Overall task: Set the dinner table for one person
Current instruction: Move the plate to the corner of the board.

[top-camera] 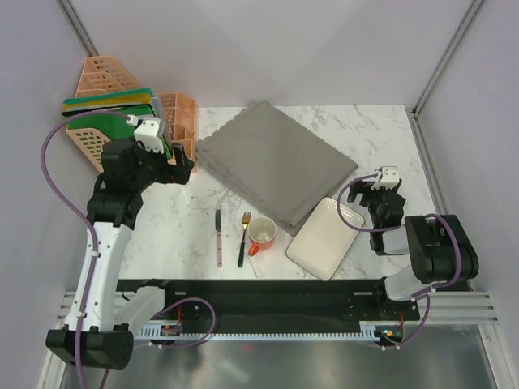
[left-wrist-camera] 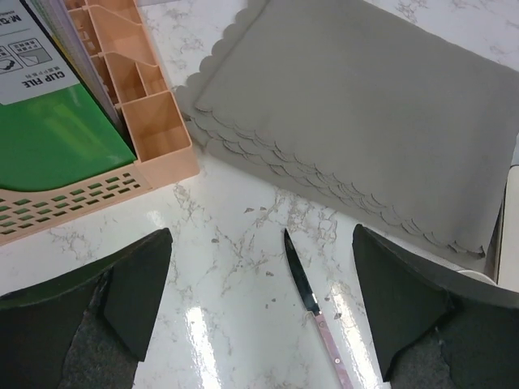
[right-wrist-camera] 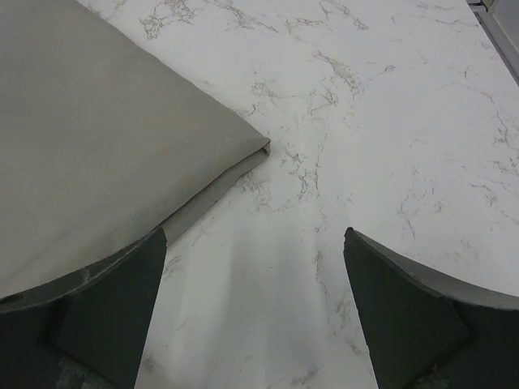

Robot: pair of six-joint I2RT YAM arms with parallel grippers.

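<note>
Barely begun, we hold our left gripper (left-wrist-camera: 259,243) and right gripper (right-wrist-camera: 255,243) wide open and empty over the marble dinner table (top-camera: 381,130), where the placemat stack (top-camera: 276,158), plate (top-camera: 324,239), mug (top-camera: 262,235), fork (top-camera: 244,237) and knife (top-camera: 218,237) lie clustered, not yet arranged.

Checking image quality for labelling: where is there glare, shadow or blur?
Left wrist view: white glare patches on the dinner table beside the knife. Right wrist view: soft shadow on the marble near the placemat, no glare. Top external view: even light, sharp.
</note>
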